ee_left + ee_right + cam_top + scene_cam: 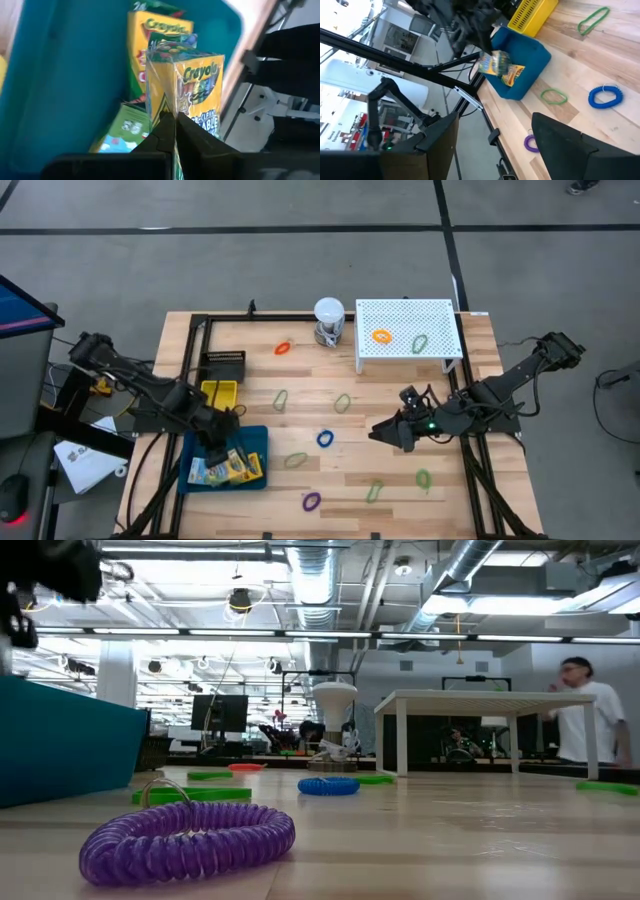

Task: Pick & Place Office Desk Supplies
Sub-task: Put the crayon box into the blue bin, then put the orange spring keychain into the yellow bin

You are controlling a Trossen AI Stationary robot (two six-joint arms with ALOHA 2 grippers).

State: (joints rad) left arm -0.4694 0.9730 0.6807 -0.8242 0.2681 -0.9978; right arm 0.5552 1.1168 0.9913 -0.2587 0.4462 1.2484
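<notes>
Left end effector (172, 131): clamped on crayon packet (197, 90), over blue tray (255, 442) | right end effector (385, 430): spread wide, empty

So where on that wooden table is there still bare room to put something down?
Bare wood lies between the black mesh basket and the orange coil loop, and along the front edge right of the purple coil loop. The blue plastic tray is crowded with crayon boxes.

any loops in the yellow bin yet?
No: in the high view the yellow bin shows only its bare yellow floor, while the loops, such as the blue loop, lie on the table.
</notes>
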